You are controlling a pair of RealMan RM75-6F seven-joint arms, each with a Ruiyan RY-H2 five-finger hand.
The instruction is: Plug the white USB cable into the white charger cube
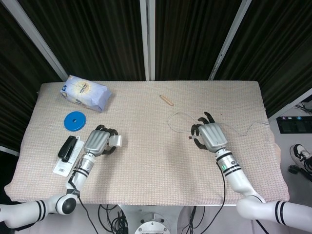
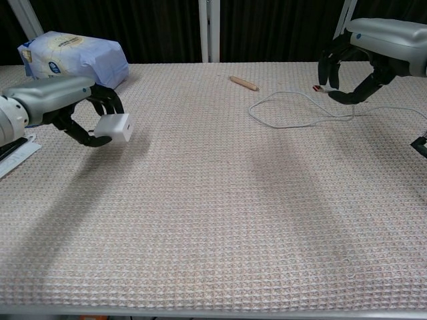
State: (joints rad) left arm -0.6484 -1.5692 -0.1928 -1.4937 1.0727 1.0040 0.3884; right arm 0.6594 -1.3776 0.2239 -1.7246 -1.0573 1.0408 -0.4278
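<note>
White charger cube [image 2: 113,127] in left hand [image 1: 100,142], USB cable [image 2: 293,110] plug in right hand [image 2: 360,57].

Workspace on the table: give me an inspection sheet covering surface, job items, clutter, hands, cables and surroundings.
Surface: beige woven table cover.
Job's things: white charger cube lifted off the table; white USB cable, its plug raised.
Clutter: blue-and-white soft packet, blue round disc, small wooden stick, black stapler-like tool on a white card.
Hands: left hand holds the cube; right hand pinches the plug.
Cables: robot wiring below the table edge.
Surroundings: black curtains.
</note>
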